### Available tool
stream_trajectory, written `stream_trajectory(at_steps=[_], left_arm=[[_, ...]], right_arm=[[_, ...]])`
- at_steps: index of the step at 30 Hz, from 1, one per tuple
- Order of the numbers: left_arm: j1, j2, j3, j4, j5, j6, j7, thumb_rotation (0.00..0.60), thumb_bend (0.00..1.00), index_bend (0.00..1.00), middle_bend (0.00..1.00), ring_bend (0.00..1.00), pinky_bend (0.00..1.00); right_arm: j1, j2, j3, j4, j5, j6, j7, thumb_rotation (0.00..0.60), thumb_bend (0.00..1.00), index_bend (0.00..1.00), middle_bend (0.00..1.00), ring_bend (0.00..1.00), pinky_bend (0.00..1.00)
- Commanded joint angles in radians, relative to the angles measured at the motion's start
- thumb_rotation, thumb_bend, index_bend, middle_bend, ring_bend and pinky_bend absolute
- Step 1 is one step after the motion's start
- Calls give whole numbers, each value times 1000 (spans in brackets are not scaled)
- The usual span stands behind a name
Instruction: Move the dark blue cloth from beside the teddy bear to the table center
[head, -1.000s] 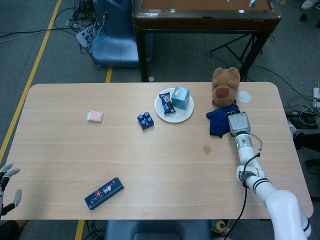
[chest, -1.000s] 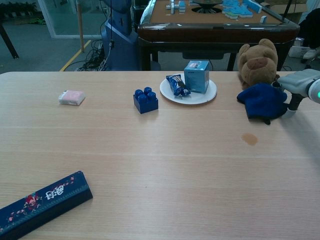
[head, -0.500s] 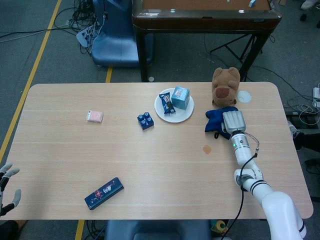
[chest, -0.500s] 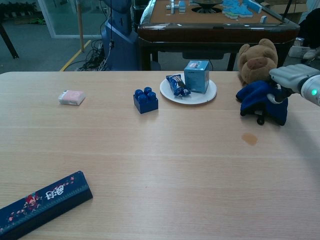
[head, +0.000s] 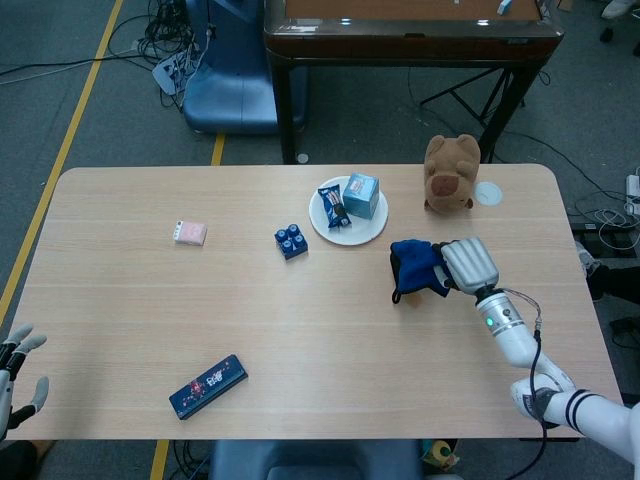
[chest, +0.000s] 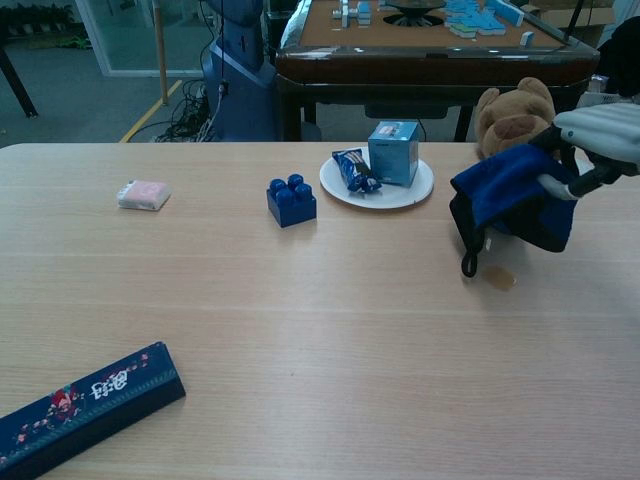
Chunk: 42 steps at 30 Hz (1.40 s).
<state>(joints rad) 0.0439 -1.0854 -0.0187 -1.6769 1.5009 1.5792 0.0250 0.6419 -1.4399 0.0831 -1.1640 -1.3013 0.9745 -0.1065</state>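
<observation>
My right hand (head: 468, 264) (chest: 598, 140) grips the dark blue cloth (head: 415, 268) (chest: 505, 200) and holds it lifted above the table, one corner dangling down. The cloth hangs in front of and to the left of the brown teddy bear (head: 450, 173) (chest: 514, 116), which sits at the table's far right edge. A small brown stain (chest: 499, 277) on the wood lies under the cloth in the chest view. My left hand (head: 17, 372) shows at the lower left corner of the head view, off the table, fingers spread and holding nothing.
A white plate (head: 369, 228) (chest: 418, 188) carries a teal box (head: 361, 195) and a snack packet (head: 333, 204). Left of it stand a blue toy brick (head: 291, 241) (chest: 291, 200), a pink pack (head: 190, 233) and a dark long box (head: 208, 385) (chest: 80, 406). A white disc (head: 488, 193) lies beside the bear.
My right hand has lifted the cloth off the table beside the bear and carried it left and toward me, away from the bear. The left hand has barely moved.
</observation>
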Motion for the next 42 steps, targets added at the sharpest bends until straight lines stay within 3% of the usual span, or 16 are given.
stream_trajectory(at_steps=[1,7,13,23,31,42], left_arm=[[0,-1,-1,1,0,1,0,600,411,229,128,188,154],[0,-2,-1,3,-6,-3,2,600,411,229,128,188,154],[-8,-8,1,1,0,-13,7,600,412,229,128,188,154],[5,-2,4,-4,0,6,0,600,412,229,128,188,154],[11,2,5,0,-2,13,-9,600,411,229,128,188,154],[10,0,9,6,0,6,-9,600,412,229,128,188,154]], right_arm=[[-76,114,-72,-131,-63,58,-42,600,655,654,558,560,754],[-126,151,-123,-167,-105,77,-45,600,652,654,562,575,767],[-107,111,-129,-142,-103,5,-89,600,651,654,561,578,768],[-48,-49,-93,-3,-64,-104,-175,600,651,654,558,578,768],[-19,-141,-57,129,-46,-124,-199,600,651,654,558,578,768],[40,-244,33,348,30,-170,-216,600,651,654,558,578,768]])
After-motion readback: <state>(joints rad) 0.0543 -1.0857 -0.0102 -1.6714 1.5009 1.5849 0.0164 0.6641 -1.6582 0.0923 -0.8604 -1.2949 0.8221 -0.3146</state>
